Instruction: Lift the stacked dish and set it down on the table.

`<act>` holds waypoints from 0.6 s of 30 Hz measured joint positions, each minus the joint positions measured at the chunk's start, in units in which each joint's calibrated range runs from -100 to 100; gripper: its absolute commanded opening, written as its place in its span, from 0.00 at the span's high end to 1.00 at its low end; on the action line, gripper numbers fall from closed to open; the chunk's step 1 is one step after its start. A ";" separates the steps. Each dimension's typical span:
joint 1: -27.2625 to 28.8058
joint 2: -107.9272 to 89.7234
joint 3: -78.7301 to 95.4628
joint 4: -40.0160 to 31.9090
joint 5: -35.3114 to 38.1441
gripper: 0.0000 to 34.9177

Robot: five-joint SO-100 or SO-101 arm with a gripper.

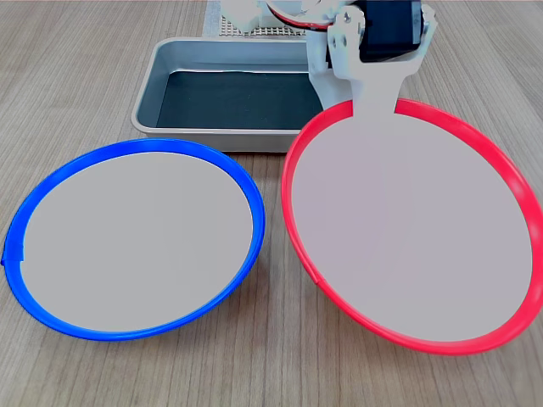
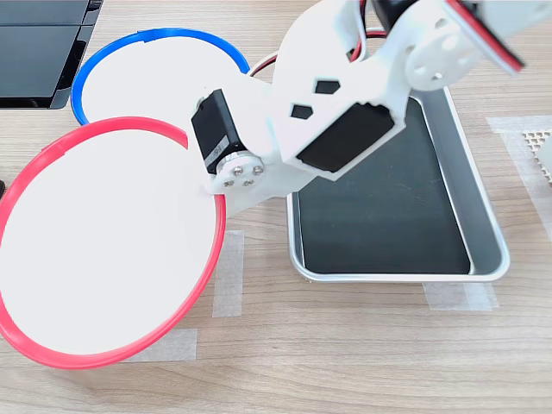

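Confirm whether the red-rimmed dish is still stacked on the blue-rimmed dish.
No. In the first exterior view the red-rimmed dish sits beside the blue-rimmed dish, bare table between them.

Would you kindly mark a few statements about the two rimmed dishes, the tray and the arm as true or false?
1. The large round red-rimmed dish lies stacked on the blue-rimmed dish. False: in both exterior views they lie side by side, not overlapping.
2. The white gripper meets the red-rimmed dish at its rim. True.
3. The grey rectangular metal tray holds a dish. False: only its dark bottom shows.
4. Pale tape strips lie on the wood-grain table near the tray, in the second exterior view. True.
5. The blue-rimmed dish is the one gripped. False: nothing touches it.
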 measured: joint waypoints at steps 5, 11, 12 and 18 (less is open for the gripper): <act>-0.09 0.85 0.09 0.57 0.59 0.98; 0.44 1.45 1.00 0.73 1.51 0.81; 0.44 1.45 1.00 0.73 1.66 0.79; 0.53 1.45 1.36 1.31 2.69 0.74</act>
